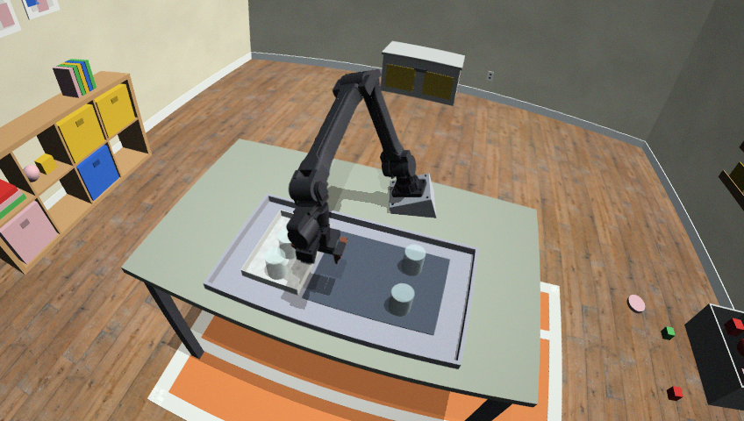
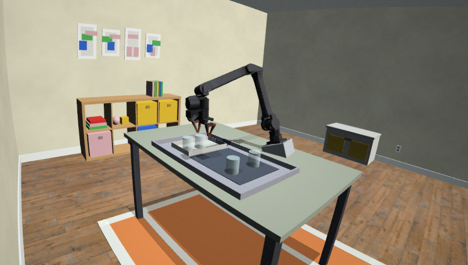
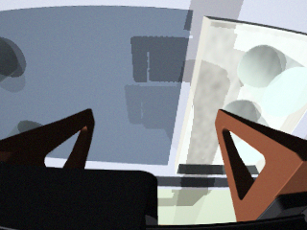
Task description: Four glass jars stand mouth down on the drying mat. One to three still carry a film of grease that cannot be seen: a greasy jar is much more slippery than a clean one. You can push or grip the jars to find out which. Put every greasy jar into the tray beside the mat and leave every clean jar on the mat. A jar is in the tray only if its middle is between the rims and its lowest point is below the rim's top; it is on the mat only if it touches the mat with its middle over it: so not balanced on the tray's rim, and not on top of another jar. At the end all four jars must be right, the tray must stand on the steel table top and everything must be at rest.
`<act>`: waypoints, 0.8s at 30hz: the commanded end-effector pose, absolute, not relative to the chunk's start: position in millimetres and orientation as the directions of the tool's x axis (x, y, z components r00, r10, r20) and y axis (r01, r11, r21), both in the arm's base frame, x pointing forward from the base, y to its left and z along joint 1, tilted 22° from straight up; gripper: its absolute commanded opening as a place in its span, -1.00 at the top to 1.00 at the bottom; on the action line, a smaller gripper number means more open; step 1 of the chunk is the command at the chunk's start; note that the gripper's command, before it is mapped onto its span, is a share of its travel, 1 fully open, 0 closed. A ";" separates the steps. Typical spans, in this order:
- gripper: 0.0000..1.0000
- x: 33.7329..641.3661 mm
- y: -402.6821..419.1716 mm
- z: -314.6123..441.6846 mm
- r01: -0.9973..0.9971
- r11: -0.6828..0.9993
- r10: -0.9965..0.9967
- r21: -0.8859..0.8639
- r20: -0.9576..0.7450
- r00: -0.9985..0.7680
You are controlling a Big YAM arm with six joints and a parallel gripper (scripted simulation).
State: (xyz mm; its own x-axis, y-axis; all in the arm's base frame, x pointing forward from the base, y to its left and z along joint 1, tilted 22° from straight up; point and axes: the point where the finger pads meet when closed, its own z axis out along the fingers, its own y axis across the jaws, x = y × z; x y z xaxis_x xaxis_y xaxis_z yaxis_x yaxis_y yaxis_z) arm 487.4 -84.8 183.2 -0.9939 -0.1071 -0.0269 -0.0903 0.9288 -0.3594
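Two glass jars stand inside the white tray (image 1: 271, 254): one near the front (image 1: 275, 263) and one behind it (image 1: 284, 237), partly hidden by my arm. In the wrist view both jars (image 3: 271, 80) show at the right, in the tray (image 3: 246, 90). Two more jars stand on the dark drying mat (image 1: 373, 279): a far one (image 1: 413, 259) and a near one (image 1: 401, 298). My gripper (image 1: 322, 255) is open and empty. It hangs above the tray's rim on the mat side, over the edge of the mat (image 3: 90, 77). It also shows in the exterior view (image 2: 203, 128).
The mat and tray lie in a wide grey rimmed steel top (image 1: 341, 281) on the green table. The arm's base (image 1: 412, 198) stands at the table's far side. In the exterior view the tray (image 2: 198, 149) is left of the two mat jars (image 2: 241, 161).
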 end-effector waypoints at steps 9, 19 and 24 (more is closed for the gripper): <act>-1.00 488.9 -9.1 167.8 -0.036 0.930 -0.071 -0.365 -0.083 -0.994; -1.00 484.7 67.3 137.6 -0.036 0.930 -0.071 -0.365 -0.083 -0.994; -1.00 483.5 90.2 128.6 -0.036 0.930 -0.071 -0.365 -0.083 -0.994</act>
